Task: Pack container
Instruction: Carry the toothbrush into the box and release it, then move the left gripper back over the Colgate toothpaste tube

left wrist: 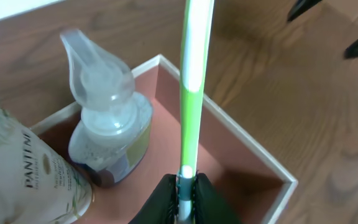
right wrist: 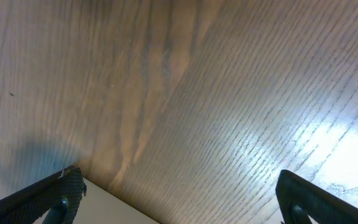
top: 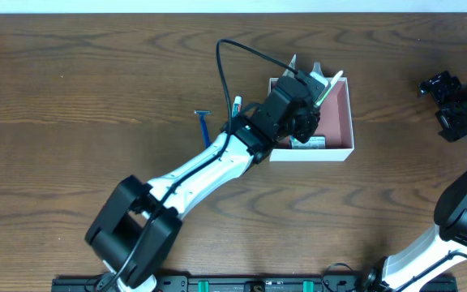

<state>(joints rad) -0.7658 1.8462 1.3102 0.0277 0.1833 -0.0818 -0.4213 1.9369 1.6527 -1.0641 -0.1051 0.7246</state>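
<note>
Though slim between left jaws, glossy green toothbrush [left wrist: 191, 93] over pink-lined container [left wrist: 244, 140].

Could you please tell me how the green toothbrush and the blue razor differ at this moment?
The toothbrush is green and white; the razor is blue. The toothbrush is clamped in the left hand, over the container; the razor lies on the table, left of the container, untouched. Both are slim, long-handled toiletries.
</note>
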